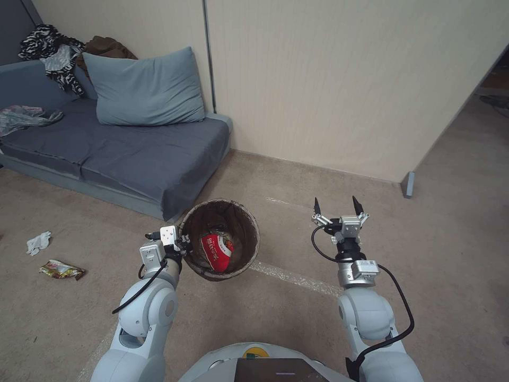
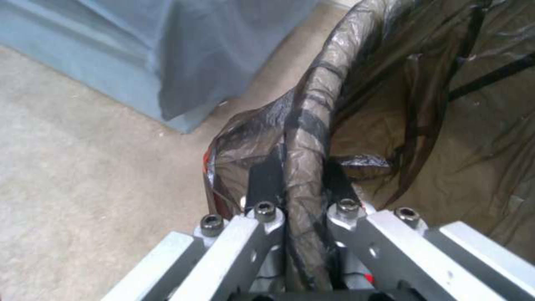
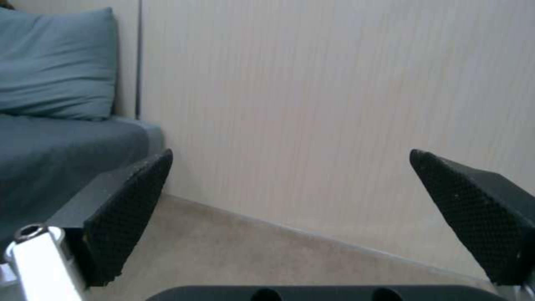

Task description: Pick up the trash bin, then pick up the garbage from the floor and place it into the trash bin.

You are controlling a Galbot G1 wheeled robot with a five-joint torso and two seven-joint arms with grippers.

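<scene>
The trash bin (image 1: 245,223), round and lined with a dark brown bag, hangs above the carpet in front of me. My left gripper (image 1: 184,245) is shut on its near-left rim (image 2: 304,138), one finger inside and one outside the bag. A red-and-white crushed paper cup (image 1: 216,252) lies inside it. More garbage lies on the floor at the left: a white crumpled tissue (image 1: 38,242) and a yellow snack wrapper (image 1: 61,270). My right gripper (image 1: 337,208) is held up open and empty to the right of the bin, its black fingers (image 3: 125,209) wide apart.
A low blue-grey sofa (image 1: 132,154) with a cushion (image 1: 143,87) and clothes stands behind the bin at the left. A beige wall (image 1: 344,85) runs behind, with a partition edge (image 1: 408,183) at the right. Open carpet lies to the right and front.
</scene>
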